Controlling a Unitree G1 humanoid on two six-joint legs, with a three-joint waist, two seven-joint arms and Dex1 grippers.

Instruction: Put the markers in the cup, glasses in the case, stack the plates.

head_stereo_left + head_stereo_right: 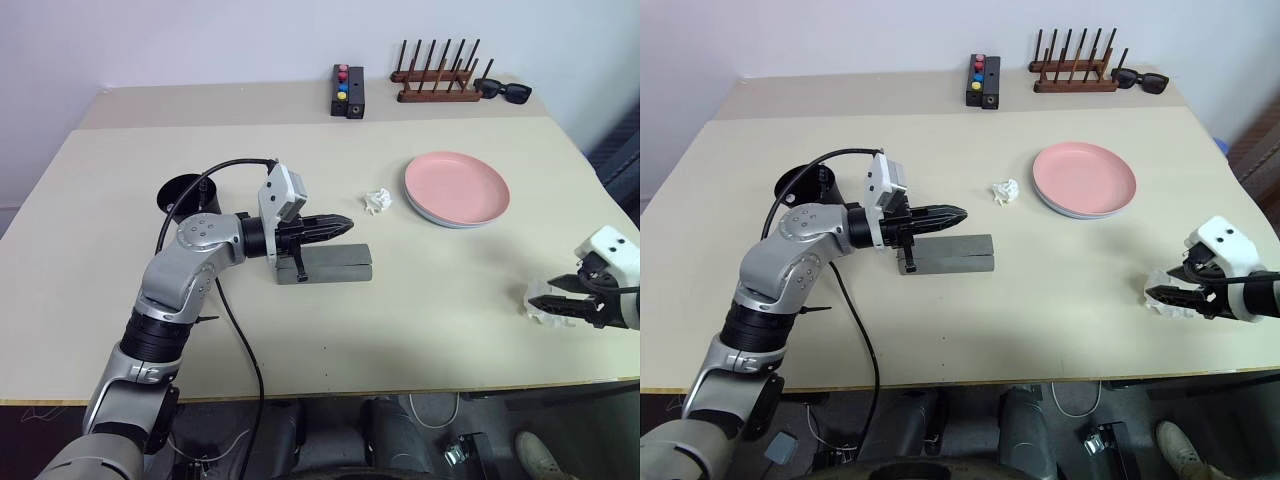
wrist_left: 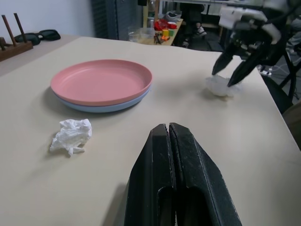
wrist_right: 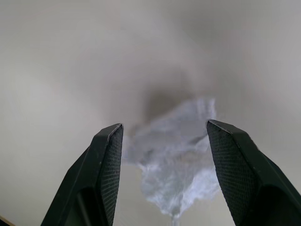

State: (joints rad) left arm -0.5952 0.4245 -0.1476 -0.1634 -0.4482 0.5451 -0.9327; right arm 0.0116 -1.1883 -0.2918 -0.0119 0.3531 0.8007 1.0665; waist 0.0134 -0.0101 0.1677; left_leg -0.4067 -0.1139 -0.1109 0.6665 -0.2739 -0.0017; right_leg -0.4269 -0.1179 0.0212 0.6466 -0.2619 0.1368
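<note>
My right claw (image 1: 1162, 296) hangs open astride a crumpled tissue (image 3: 176, 157) near the table's (image 1: 450, 320) right edge, gripping nothing; my left claw (image 1: 345, 225) is pinched shut, empty.

Both head views look down across the table (image 1: 420, 330). The left wrist view faces the pink plate (image 2: 101, 81) nearby; the right wrist view hangs close over a crumpled tissue (image 3: 176, 146).

Pink plate (image 1: 457, 186) atop blue plate (image 2: 101, 106)
</note>
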